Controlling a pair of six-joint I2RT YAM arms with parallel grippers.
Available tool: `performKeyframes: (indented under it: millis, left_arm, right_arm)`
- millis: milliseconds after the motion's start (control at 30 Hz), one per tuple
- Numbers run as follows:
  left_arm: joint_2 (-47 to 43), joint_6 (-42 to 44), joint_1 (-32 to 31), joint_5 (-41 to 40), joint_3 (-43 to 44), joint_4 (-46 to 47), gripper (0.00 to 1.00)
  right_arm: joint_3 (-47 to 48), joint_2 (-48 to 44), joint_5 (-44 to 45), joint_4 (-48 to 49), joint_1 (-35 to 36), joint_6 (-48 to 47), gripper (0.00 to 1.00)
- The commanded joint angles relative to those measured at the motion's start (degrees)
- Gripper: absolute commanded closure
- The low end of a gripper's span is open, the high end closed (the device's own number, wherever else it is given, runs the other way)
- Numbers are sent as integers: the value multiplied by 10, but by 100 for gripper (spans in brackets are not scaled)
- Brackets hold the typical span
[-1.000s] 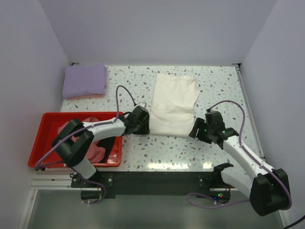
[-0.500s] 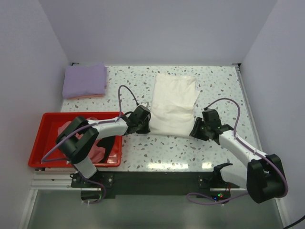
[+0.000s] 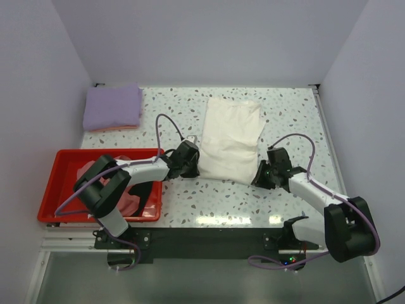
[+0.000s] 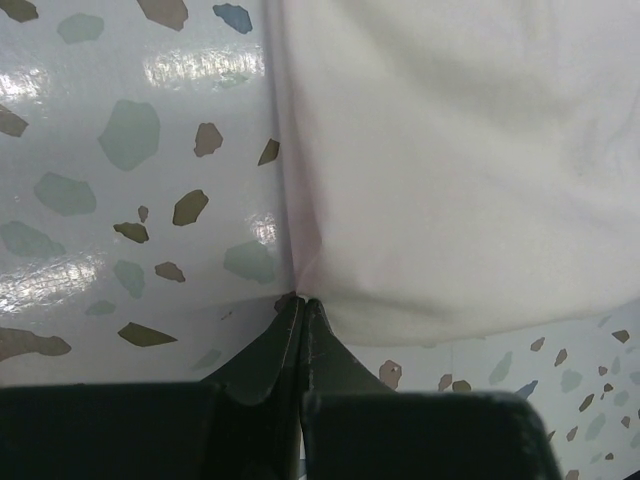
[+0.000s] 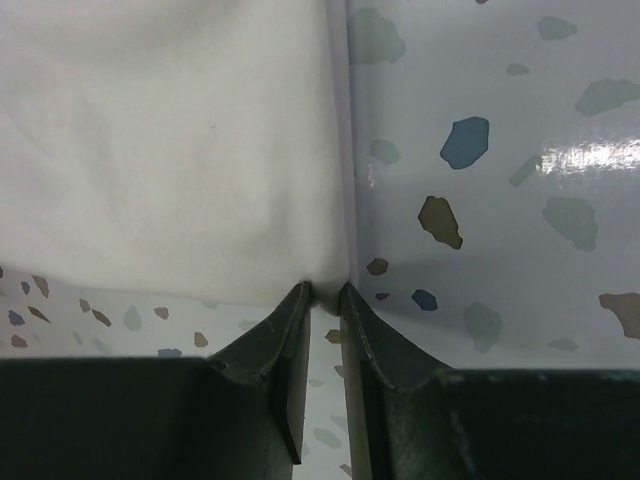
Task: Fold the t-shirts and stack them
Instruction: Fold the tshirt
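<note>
Cream-white t-shirt (image 3: 231, 139), its near-left corner pinched in the closed fingers of the left end effector (image 4: 300, 300), the right end effector (image 5: 323, 290) slightly apart at its near-right corner, lies folded mid-way across the desk (image 3: 297, 114); a folded lavender t-shirt (image 3: 114, 106) sits far left.

Your right gripper (image 5: 322, 292) sat at cream t-shirt (image 5: 170, 150) corner, jaws slightly apart, over speckled table (image 5: 480, 200).
</note>
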Motion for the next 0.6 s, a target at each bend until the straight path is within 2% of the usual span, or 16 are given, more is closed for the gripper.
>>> performKeyframes:
  millis: [0, 200, 433, 533, 567]
  left_arm:
    - [0, -10, -5, 16, -27, -5, 100]
    - [-38, -28, -14, 13, -84, -26, 100]
    - [-169, -75, -41, 19, -161, -47, 100]
    - [-215, -99, -73, 11, -160, -94, 100]
    - [-228, -105, -82, 9, -144, -135, 100]
  right_arm:
    - [-30, -2, -36, 6, 1, 7, 80]
    - [-59, -43, -67, -43, 2, 11, 99]
    - [-62, -146, -107, -160, 12, 11, 100]
    - [-44, -162, -177, -221, 17, -2, 100]
    - [-31, -168, -208, -267, 20, -9, 100]
